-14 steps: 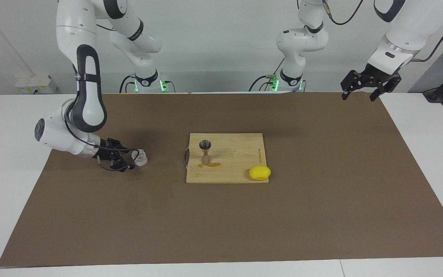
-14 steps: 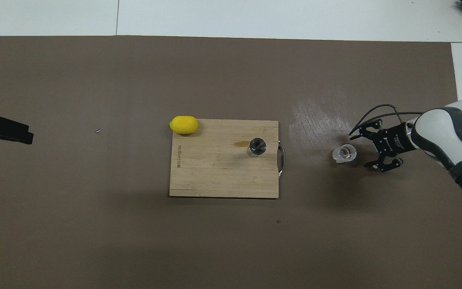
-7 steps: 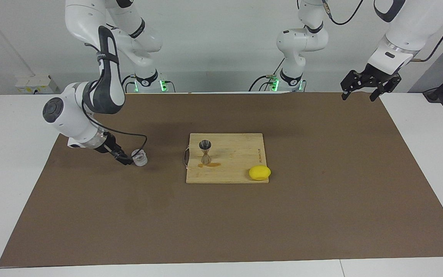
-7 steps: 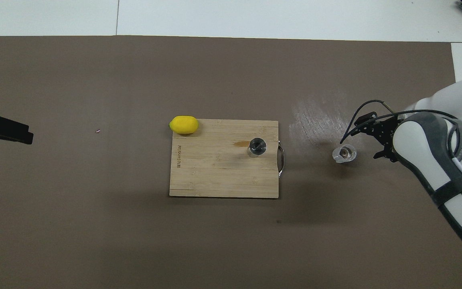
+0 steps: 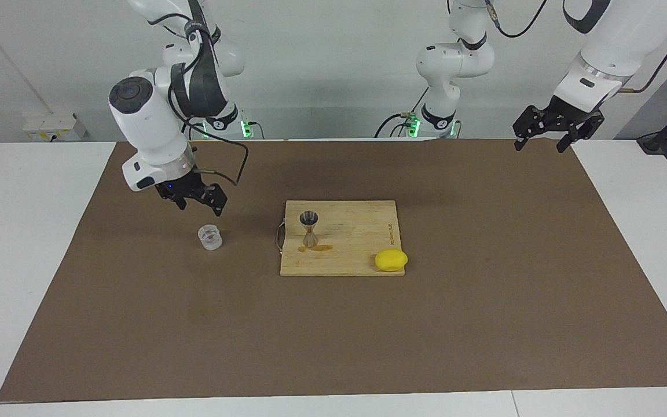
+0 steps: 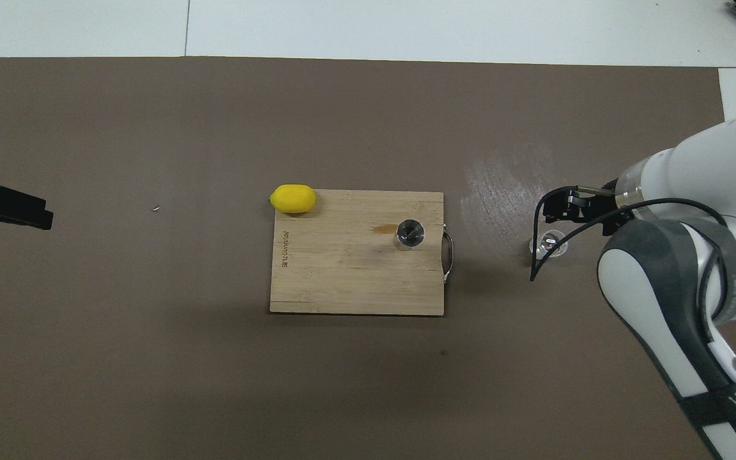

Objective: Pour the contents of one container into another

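The clear glass tumbler (image 5: 210, 237) stands upright on the brown mat, toward the right arm's end of the table; it also shows in the overhead view (image 6: 550, 244). My right gripper (image 5: 201, 205) hangs open and empty above the mat beside the tumbler, apart from it; in the overhead view (image 6: 572, 206) the arm partly hides it. The steel jigger (image 5: 309, 229) stands upright on the wooden cutting board (image 5: 362, 231), with a small amber spill (image 5: 317, 248) at its foot. My left gripper (image 5: 539, 143) waits open and empty, raised over the mat's edge at its own end.
A yellow lemon (image 5: 391, 260) lies at the cutting board's corner, farther from the robots than the jigger. The board has a metal handle (image 5: 279, 236) on the edge facing the tumbler. The brown mat (image 5: 484, 301) covers most of the white table.
My right gripper has risen from beside the tumbler and turned from lying sideways to pointing down. The tumbler has stayed in place. The left arm has not moved.
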Robot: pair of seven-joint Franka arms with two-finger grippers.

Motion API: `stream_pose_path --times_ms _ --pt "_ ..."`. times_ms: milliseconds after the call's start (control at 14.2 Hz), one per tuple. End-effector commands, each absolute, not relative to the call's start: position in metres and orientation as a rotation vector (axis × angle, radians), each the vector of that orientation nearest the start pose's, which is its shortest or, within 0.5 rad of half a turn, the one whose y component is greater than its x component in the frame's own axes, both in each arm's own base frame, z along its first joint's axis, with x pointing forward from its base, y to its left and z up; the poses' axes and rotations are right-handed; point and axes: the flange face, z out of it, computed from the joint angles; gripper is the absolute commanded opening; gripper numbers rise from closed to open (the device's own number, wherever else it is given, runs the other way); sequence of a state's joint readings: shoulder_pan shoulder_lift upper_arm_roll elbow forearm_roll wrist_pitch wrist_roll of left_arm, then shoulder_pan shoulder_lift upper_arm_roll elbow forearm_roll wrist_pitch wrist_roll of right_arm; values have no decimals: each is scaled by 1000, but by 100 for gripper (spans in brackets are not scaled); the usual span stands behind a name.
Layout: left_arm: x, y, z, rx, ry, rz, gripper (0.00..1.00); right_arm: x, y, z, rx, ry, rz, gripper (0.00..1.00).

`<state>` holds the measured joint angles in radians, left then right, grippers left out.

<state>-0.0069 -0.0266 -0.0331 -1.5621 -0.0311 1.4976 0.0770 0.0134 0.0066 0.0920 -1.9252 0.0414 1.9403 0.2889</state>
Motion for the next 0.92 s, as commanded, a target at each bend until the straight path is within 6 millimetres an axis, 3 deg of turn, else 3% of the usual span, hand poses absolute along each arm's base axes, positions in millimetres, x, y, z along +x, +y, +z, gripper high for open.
stream_pose_path --times_ms 0,141,353,494,636,847 --pt "530 -23 640 -3156 186 60 100 557 40 545 -3118 241 -43 100" --pt "530 -23 640 -3156 186 60 100 559 28 597 -3165 256 -69 100" --pt "530 -23 640 -3156 186 60 100 558 10 648 -3174 307 -44 100" --pt "530 -23 640 -3156 188 60 100 562 5 655 -3172 323 8 100" --pt "530 -23 640 -3156 186 60 100 555 -3 635 -3155 349 94 100" --pt "530 -23 640 -3156 186 60 100 550 5 622 -3103 308 140 100"
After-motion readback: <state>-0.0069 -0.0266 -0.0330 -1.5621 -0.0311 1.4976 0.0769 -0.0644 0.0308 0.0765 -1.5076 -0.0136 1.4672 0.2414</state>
